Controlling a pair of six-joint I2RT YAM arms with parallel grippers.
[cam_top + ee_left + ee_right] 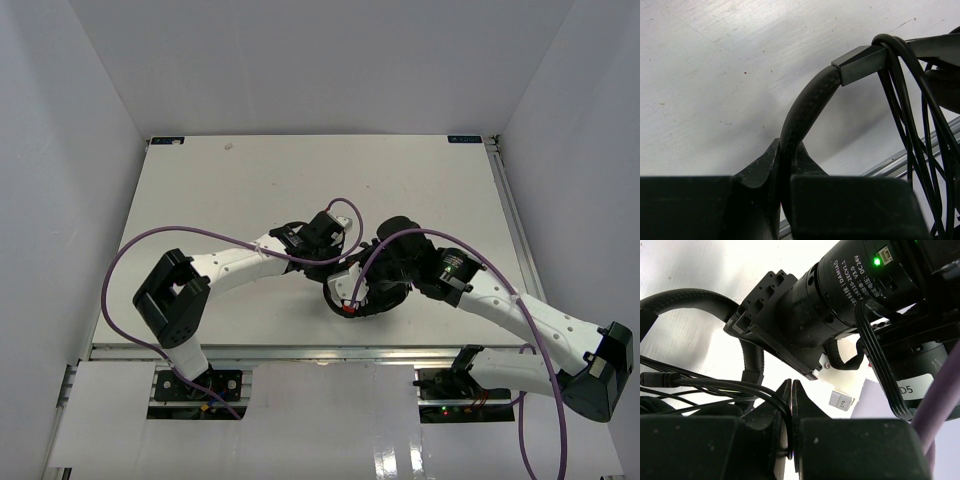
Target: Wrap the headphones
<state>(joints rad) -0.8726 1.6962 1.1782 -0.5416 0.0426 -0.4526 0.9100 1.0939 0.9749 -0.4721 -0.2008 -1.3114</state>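
Observation:
The black headphones (pixel 372 282) lie at the table's front middle, between my two grippers. My left gripper (pixel 788 152) is shut on the thin round headband (pixel 807 105), which arcs up to a slider block (pixel 860 64) with several loops of black cable (pixel 912 120) over it. My right gripper (pixel 791 392) is shut on strands of the thin black cable (pixel 725 386); the headband (pixel 687 297) and my left wrist motor fill the view behind it. In the top view the left gripper (pixel 335 262) and right gripper (pixel 372 288) meet over the headset. The ear cups are mostly hidden.
The white table (pixel 250 180) stretches back and to both sides. Thick purple robot cables (pixel 200 238) loop over both arms. A metal rail (pixel 300 350) runs along the front edge, and white walls enclose the table.

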